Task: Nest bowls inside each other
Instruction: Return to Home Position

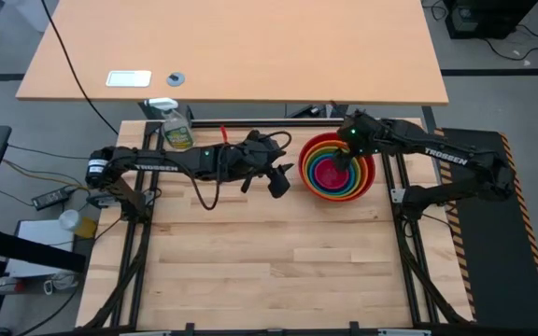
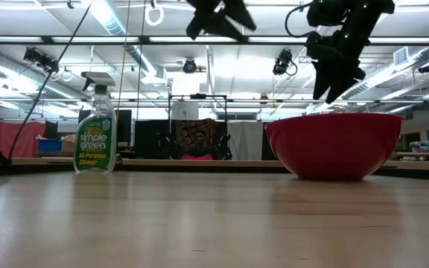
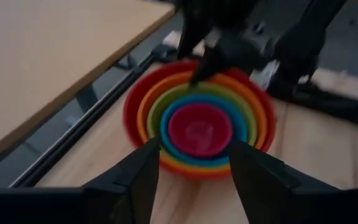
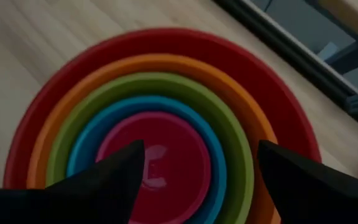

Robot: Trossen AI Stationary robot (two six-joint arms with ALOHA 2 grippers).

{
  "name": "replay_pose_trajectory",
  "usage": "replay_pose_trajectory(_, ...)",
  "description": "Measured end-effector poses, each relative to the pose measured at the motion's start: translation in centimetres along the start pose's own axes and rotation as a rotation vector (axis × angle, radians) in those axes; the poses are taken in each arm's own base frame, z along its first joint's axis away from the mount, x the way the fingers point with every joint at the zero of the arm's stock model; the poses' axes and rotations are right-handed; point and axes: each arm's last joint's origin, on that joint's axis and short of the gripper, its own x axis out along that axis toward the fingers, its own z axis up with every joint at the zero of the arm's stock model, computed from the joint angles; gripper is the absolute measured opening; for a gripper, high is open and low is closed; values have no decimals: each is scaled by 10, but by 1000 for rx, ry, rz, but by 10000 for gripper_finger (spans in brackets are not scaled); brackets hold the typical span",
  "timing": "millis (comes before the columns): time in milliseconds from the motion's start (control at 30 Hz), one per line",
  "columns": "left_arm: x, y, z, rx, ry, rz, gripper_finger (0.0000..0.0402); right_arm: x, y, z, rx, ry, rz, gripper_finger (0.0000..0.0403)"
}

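Observation:
Several bowls sit nested on the table's far right. From the outside in they are red (image 4: 185, 43), orange (image 4: 160, 62), lime green (image 4: 154, 81), blue (image 4: 145, 104) and pink (image 4: 173, 140). The red one (image 2: 335, 145) rests on its base on the wood. My right gripper (image 4: 201, 168) hangs open just above the pink bowl, pointing steeply down, touching nothing; the low view shows its tips (image 2: 332, 88) above the red rim. My left gripper (image 3: 194, 174) is half open, raised well above the table left of the stack (image 1: 276, 182), and aimed at it.
A yellowish spray bottle (image 1: 176, 126) stands upright at the table's far left edge, behind my left arm. A tan desk (image 1: 232, 47) lies beyond the far edge. Bare wood (image 1: 269, 261) covers the table's near half.

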Motion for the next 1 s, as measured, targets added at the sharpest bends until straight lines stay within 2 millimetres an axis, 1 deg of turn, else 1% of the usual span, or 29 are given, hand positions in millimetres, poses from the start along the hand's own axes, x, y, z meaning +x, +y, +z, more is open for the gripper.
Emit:
replay_pose_trajectory(100, 0, 2, -6, 25, 57, 15, 193, -6, -3, 1, 15, -35, 5, 316)
replay_pose_trajectory(167, 1, 4, -8, 46, 76, 22, 192, -13, -4, 1, 22, -79, 15, 316)
replay_pose_trajectory(233, 1, 3, -8, 54, 75, 21, 192, -22, -6, 2, 32, -149, 29, 316)
replay_pose_trajectory(333, 1, 3, -5, 62, 54, 15, 192, -32, -7, 3, 50, -304, 82, 316)
replay_pose_trajectory(467, 1, 1, -2, 86, 31, -36, 192, -38, -8, -1, 91, -455, 195, 316)
replay_pose_trajectory(600, 1, 0, -3, 119, 39, -45, 192, -39, -12, -9, 132, -500, 243, 310)
replay_pose_trajectory(767, -10, 8, 4, 149, 18, -72, 192, -51, -17, -24, 164, -579, 276, 282)
replay_pose_trajectory(867, -16, 14, 3, 158, -12, -88, 192, -60, -21, -34, 169, -622, 289, 262)
replay_pose_trajectory(933, -22, 19, -3, 150, -30, -98, 192, -66, -23, -40, 169, -661, 306, 250)
replay_pose_trajectory(1000, -28, 23, -6, 133, -87, -105, 192, -71, -25, -47, 165, -715, 345, 241)
